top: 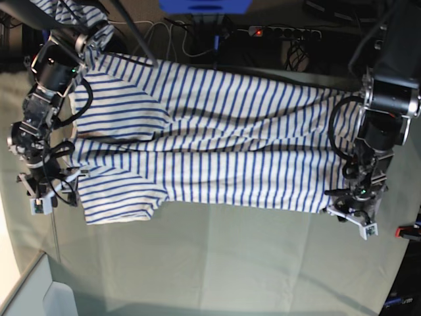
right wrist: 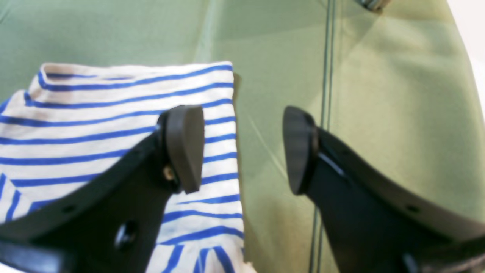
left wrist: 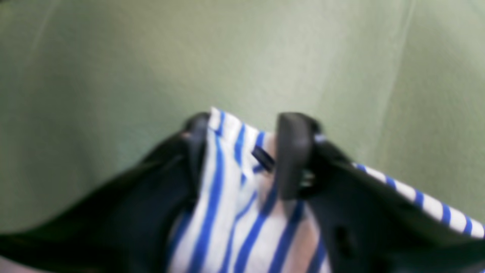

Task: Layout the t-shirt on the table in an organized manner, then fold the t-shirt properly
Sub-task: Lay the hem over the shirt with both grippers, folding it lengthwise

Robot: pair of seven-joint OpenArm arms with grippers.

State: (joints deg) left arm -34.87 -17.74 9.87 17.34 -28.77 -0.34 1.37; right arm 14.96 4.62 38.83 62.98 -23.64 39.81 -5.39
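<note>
While the striped t-shirt point(top: 217, 141) lies spread across the desk point(top: 217, 263) | left gripper point(left wrist: 242, 151) jaws closing around its hem | right gripper point(right wrist: 242, 149) jaws spread, empty, over a sleeve.

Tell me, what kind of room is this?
Probably a robot lab or workshop: two robot arms work at a cloth-covered table with a t-shirt, and a power strip and cables lie behind.

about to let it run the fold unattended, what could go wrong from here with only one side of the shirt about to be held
1. Only the left claw is closing on the t-shirt; the right claw is open over bare table beside the sleeve edge, so pulling with the left alone would likely drag the shirt askew.
2. The left grip will be near the fabric's edge, so it may slip out.
3. The shirt is rumpled across the middle in the base view; folding now could lock creases in.
</note>
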